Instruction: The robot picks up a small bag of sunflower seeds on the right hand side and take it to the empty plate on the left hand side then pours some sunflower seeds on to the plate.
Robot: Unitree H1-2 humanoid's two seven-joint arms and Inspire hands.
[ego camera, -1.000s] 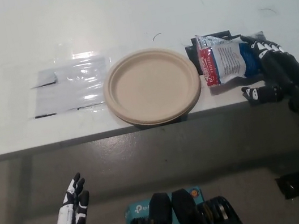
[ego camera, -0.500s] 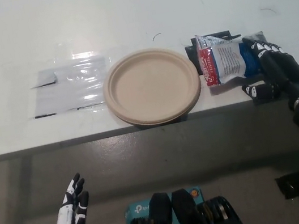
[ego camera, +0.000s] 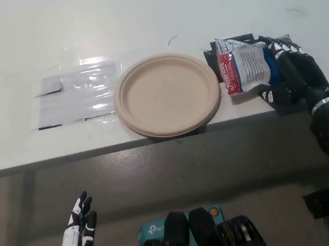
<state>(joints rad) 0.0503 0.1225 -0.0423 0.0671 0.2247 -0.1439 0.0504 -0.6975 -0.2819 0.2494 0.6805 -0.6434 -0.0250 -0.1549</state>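
Observation:
A small red, white and blue bag of sunflower seeds [ego camera: 244, 70] lies flat on the white table, just right of an empty beige paper plate [ego camera: 167, 93]. My black right hand [ego camera: 290, 70] rests over the bag's right end, fingers open over its edge and thumb at the near side. The bag still lies on the table. My white left hand [ego camera: 80, 236] hangs open below the table edge at the lower left, far from the plate.
A clear plastic sheet [ego camera: 75, 97] lies left of the plate. Black patches show under the bag [ego camera: 210, 55]. The table's front edge [ego camera: 94, 154] runs across the picture, with grey floor below it.
My right hand has slid left and forward over the bag's right end, its fingers still open. The bag, the plate and my left hand have not moved.

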